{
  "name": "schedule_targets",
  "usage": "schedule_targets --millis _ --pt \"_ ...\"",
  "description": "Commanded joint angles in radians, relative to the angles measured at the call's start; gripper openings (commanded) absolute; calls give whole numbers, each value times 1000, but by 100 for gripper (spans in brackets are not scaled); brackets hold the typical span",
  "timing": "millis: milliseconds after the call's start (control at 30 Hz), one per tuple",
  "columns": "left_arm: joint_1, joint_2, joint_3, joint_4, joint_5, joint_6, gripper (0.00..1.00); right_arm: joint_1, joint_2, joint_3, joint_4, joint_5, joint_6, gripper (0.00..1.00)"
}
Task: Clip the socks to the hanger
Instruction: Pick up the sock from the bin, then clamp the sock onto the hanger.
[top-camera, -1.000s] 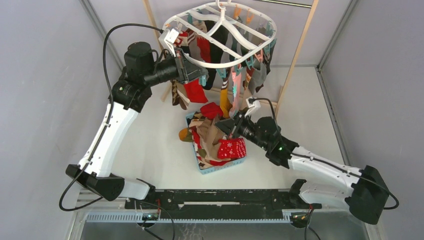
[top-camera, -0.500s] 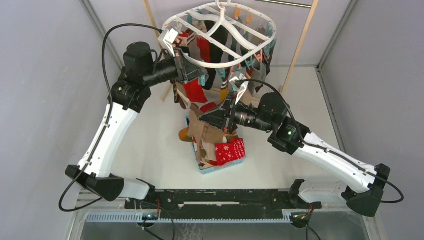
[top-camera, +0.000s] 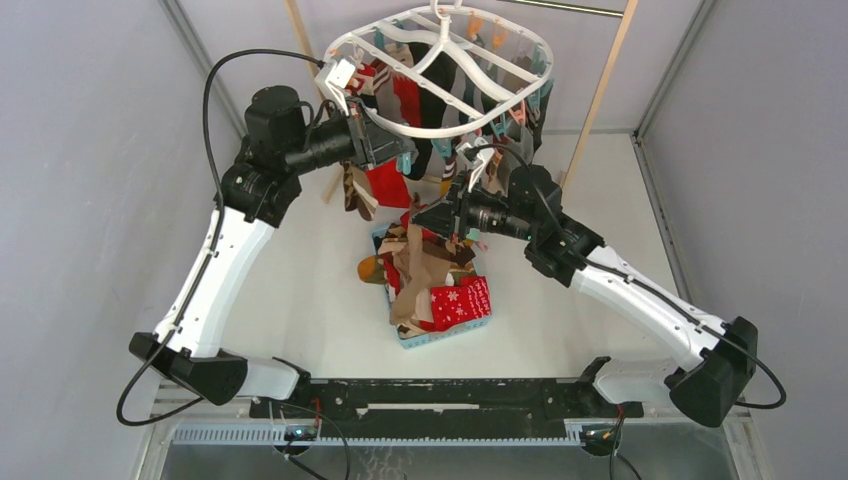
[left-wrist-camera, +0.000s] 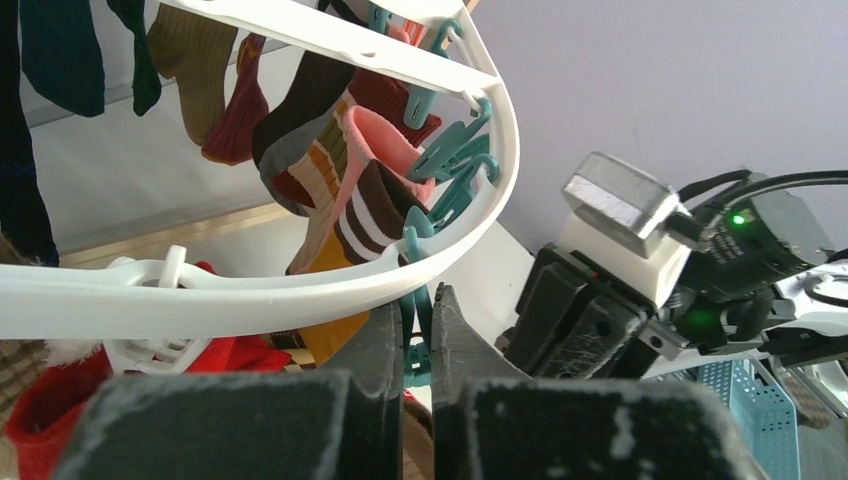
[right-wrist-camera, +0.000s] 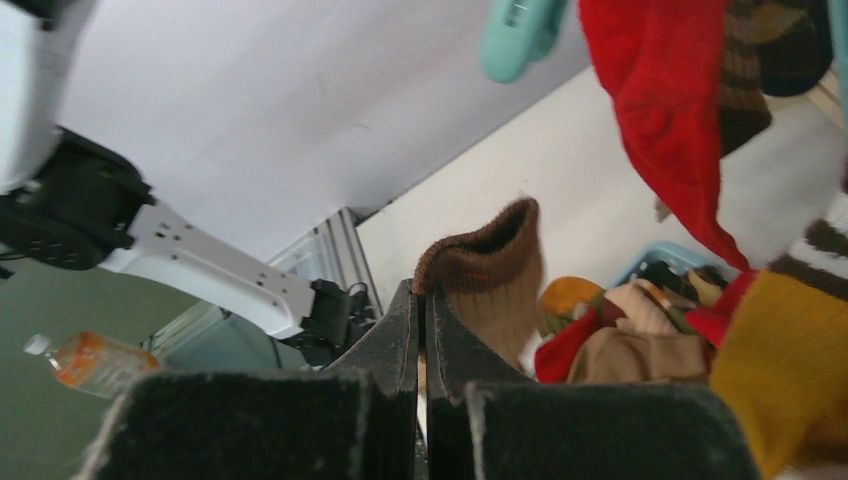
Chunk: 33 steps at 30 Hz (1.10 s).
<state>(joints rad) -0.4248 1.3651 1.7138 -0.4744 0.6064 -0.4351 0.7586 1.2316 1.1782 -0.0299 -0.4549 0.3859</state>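
The white oval hanger (top-camera: 352, 45) hangs at the top with several socks pinned under it. My left gripper (top-camera: 398, 155) is at its near-left rim, shut on a teal clothespin (left-wrist-camera: 418, 335) just under the ring (left-wrist-camera: 250, 295). My right gripper (top-camera: 420, 216) is below that rim, shut on the brown cuff of a tan sock (right-wrist-camera: 490, 270). The sock hangs down (top-camera: 412, 285) to the pile in the basket. In the right wrist view a teal clothespin (right-wrist-camera: 520, 25) and a hanging red sock (right-wrist-camera: 670, 120) are above my shut jaws.
The light-blue basket (top-camera: 440, 336) under the hanger holds loose socks, with a red snowflake sock (top-camera: 462, 298) on top. Pale wooden rack poles (top-camera: 592, 115) stand behind. My right wrist (left-wrist-camera: 620, 300) is close beside my left fingers. An orange bottle (right-wrist-camera: 85, 362) lies off the table.
My right gripper has lifted the tan sock out of the basket, up and left toward the hanger's near rim. My left gripper has stayed on the clothespin.
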Motion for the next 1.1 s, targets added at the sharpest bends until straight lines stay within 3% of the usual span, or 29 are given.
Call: schedule_targets --millis 0,200,1067 --pt "1 -40 -13 14 77 -5 0 -51 8 17 95 -60 -64 0" --pt "1 -38 -20 14 79 -6 0 -104 38 67 64 -145 -110 0" --pt "1 -44 -69 47 -25 -29 0 -47 125 232 -54 -64 -169 0"
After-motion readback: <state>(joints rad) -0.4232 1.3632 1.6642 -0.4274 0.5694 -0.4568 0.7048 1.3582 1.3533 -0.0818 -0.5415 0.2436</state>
